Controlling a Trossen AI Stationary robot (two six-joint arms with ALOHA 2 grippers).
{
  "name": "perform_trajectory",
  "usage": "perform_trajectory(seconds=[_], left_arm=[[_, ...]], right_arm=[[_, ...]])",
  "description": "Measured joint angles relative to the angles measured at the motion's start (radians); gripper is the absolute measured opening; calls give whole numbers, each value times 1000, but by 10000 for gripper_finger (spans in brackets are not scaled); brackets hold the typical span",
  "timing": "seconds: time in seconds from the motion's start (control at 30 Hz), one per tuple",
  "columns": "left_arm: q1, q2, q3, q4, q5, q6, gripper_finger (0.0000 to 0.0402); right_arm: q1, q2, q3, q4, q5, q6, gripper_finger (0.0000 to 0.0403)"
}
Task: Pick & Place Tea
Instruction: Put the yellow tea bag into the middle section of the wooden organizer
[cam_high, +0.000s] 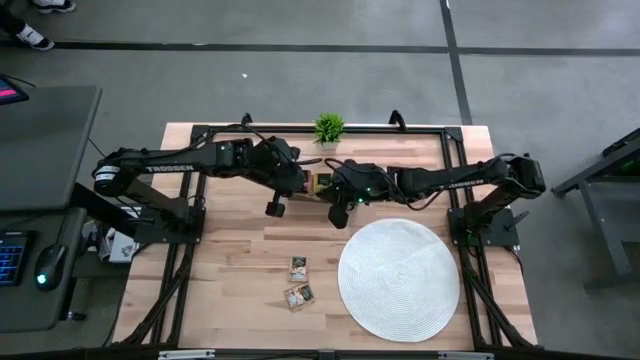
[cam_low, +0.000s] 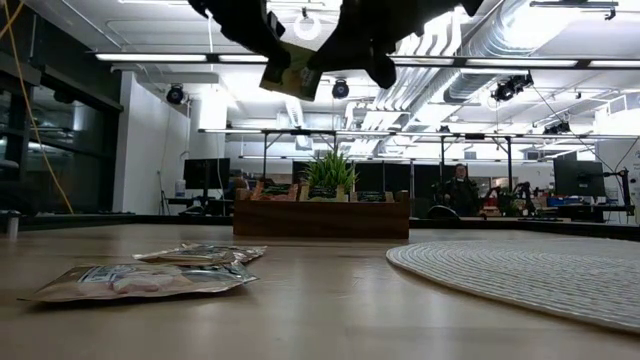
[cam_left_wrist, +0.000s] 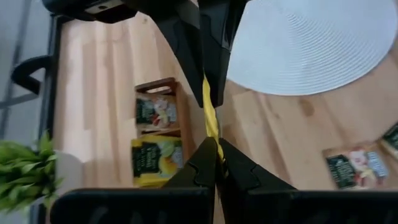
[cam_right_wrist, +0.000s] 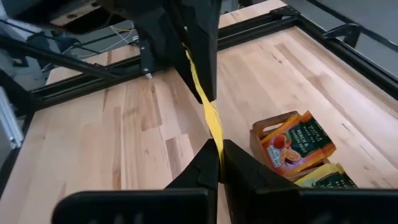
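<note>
Two tea packets (cam_low: 140, 279) are lying flat on the table (cam_high: 230, 290) just left of the round white mat (cam_high: 399, 279). Beyond the mat, above the wooden tea box (cam_right_wrist: 292, 146), the left gripper (cam_left_wrist: 213, 152) and the right gripper (cam_right_wrist: 215, 149) are both pinching one yellow tea packet (cam_right_wrist: 208, 109) edge-on, suspended between them. Farthest back, a potted plant (cam_high: 328, 128) is standing.

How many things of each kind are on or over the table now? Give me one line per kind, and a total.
Tea packets lying on the table: 2
Yellow tea packet held between both grippers: 1
Wooden tea box: 1
Round white mat: 1
Potted plant: 1
Total: 6, not counting the tea packets in the box
</note>
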Motion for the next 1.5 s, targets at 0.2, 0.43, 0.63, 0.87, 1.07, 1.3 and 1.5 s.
perform_trajectory(seconds=[0.2,0.43,0.63,0.87,1.07,1.3,1.5], left_arm=[[0,-48,0,-14,-74,34,1],[1,-97,0,-40,-161,38,1],[1,-148,-1,-79,-294,33,1],[67,-244,1,-75,-241,29,18],[169,-321,0,11,-53,27,97],[257,-334,0,277,294,-111,193],[262,-277,0,466,405,-234,213]], right_arm=[[0,-2,-26,61,39,23,2],[1,-2,-91,151,59,60,1],[9,-5,-89,208,140,58,1],[9,-26,-88,362,174,-5,0],[9,-68,-87,561,176,-111,0],[6,-91,-87,764,134,-188,0],[1,-93,-48,793,78,-219,0]])
